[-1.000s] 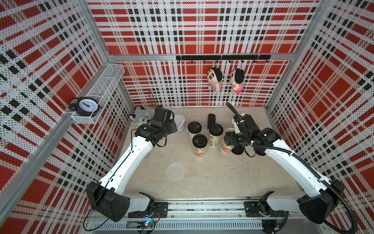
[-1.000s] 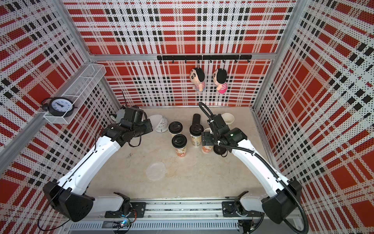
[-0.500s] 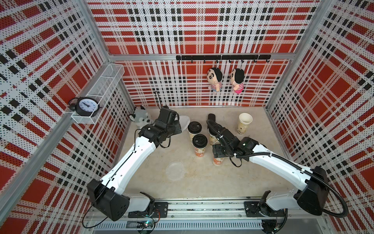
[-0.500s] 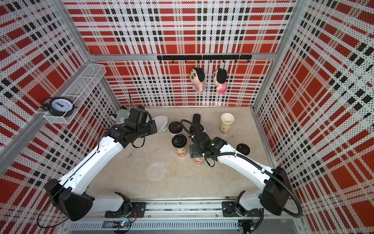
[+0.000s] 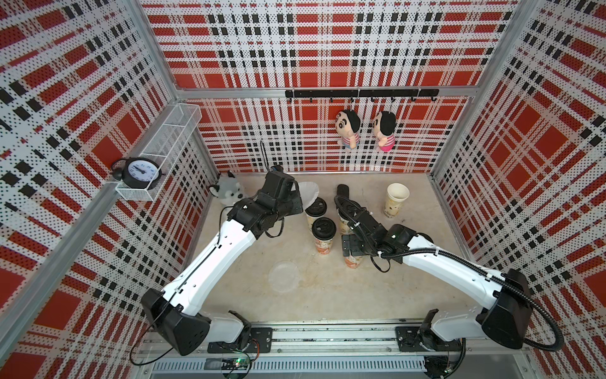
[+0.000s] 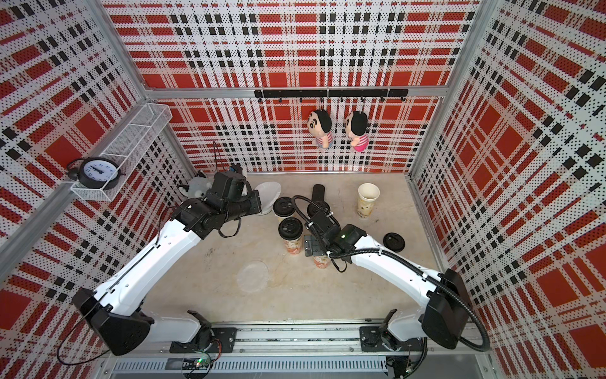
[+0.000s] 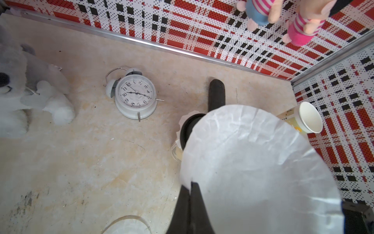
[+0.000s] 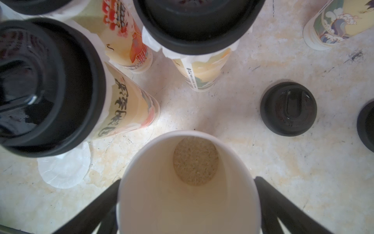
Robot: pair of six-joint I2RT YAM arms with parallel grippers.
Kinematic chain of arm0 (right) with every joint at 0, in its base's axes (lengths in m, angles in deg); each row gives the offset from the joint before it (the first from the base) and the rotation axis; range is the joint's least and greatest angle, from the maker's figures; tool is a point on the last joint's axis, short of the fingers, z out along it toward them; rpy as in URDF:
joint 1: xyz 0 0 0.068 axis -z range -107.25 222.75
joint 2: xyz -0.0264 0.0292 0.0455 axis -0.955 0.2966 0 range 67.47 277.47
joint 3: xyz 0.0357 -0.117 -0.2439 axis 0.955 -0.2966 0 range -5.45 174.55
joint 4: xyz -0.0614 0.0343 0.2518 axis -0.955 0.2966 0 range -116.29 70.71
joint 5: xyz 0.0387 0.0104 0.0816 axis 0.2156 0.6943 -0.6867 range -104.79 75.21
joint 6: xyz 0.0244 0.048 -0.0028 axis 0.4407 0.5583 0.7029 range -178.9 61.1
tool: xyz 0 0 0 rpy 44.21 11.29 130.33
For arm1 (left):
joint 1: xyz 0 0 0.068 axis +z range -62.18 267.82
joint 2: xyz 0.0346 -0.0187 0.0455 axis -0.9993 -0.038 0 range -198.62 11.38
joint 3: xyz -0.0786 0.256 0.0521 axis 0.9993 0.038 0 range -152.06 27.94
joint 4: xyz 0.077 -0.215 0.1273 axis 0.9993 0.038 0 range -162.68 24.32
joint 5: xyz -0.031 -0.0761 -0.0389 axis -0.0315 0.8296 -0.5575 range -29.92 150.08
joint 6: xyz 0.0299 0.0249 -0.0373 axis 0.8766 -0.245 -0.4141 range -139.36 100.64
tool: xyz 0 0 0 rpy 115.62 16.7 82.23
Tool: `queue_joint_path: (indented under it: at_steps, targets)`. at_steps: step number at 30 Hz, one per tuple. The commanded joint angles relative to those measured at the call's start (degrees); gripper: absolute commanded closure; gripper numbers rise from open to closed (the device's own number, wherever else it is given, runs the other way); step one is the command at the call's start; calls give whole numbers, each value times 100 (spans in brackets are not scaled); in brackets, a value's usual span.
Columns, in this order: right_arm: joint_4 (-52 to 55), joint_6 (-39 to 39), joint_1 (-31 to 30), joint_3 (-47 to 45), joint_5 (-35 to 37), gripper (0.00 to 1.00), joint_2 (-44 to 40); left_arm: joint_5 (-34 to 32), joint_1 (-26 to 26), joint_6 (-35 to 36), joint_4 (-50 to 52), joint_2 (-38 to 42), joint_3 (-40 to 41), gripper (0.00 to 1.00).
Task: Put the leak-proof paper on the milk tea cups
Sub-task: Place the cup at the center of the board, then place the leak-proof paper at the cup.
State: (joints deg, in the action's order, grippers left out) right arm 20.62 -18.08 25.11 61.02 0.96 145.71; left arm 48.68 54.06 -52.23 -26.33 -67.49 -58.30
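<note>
Left gripper (image 7: 190,188): jaws pinched together on the edge of a leak-proof paper sheet (image 7: 259,162), held up just beside the black cylinder (image 5: 342,191) on the left arm's side. Right gripper (image 8: 187,180): jaws apart, straddling an open milk tea cup (image 8: 153,202) that stands on the table (image 5: 328,295), nearer the robot than the cylinder and past the lidded cups (image 5: 324,227). Likely step: carry the sheet level above the lids, centre it on that mouth with even overhang, then release. The right jaws should stay clear of the rim.

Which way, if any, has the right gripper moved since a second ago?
Yes. The right gripper moved away from the back wall, toward the front rail.
</note>
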Motion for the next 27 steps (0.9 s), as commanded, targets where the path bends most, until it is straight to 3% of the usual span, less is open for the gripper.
queue_joint_path:
  at_steps: [1,6,11,17,22,27]
  targets:
    - [260,145,-53,232,279,0,-378,-121,-327,67,244,-157,-305,100]
    - [850,86,250,721,714,0,-721,-188,-831,44,414,-435,-535,100]
    - [716,-331,1442,495,280,0,-1210,-222,-1407,54,511,-868,-798,100]
    - [621,-763,2597,277,-236,0,-1461,-751,-2202,78,674,-1496,-1184,100]
    - [462,-865,2902,44,-485,0,-1530,-1156,-2626,47,501,-1837,-1124,100]
    - [345,-839,2948,-121,-630,0,-1554,-1120,-2862,-30,95,-1928,-814,100]
